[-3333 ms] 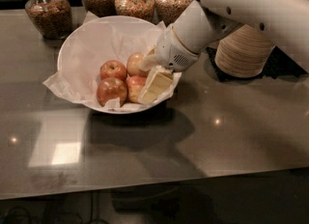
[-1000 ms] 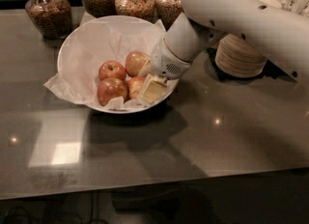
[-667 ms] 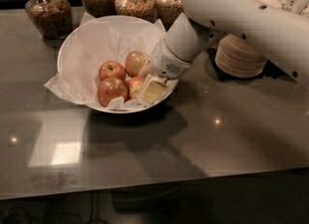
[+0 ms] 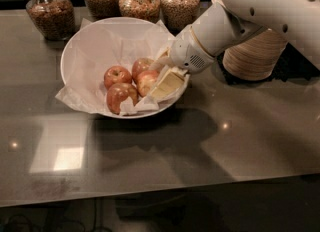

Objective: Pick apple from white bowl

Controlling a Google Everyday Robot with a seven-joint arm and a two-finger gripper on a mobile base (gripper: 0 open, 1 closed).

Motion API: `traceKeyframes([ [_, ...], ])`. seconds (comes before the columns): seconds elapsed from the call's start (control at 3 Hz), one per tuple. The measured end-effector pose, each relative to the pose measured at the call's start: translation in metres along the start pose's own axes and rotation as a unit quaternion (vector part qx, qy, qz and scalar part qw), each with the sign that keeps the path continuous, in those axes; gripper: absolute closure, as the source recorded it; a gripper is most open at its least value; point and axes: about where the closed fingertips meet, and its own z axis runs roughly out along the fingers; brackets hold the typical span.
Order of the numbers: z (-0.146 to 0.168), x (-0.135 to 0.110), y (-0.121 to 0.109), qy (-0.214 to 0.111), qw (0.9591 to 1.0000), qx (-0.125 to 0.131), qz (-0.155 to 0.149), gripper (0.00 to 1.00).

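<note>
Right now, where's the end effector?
In the camera view, the end effector is down inside the white bowl, on the bowl's right side, right next to the apple.

Dim, warm light. Bright glare patch (image 4: 60,158) on tabletop (image 4: 260,146), below-left of white bowl (image 4: 85,61); dark shadow under bowl; gripper (image 4: 156,82) lit inside bowl's right side.
</note>
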Motion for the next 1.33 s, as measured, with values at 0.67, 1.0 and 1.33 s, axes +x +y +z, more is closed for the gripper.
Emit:
traceKeyframes([
  [0.67, -0.049, -0.025, -0.007, -0.105, 0.9944, -0.005, -0.007, 1.0],
  [1.0, -0.064, -0.042, -0.01, -0.131, 0.9911, -0.01, -0.021, 1.0],
  [1.33, -0.09, -0.076, -0.011, -0.156, 0.9858, -0.005, -0.062, 1.0],
])
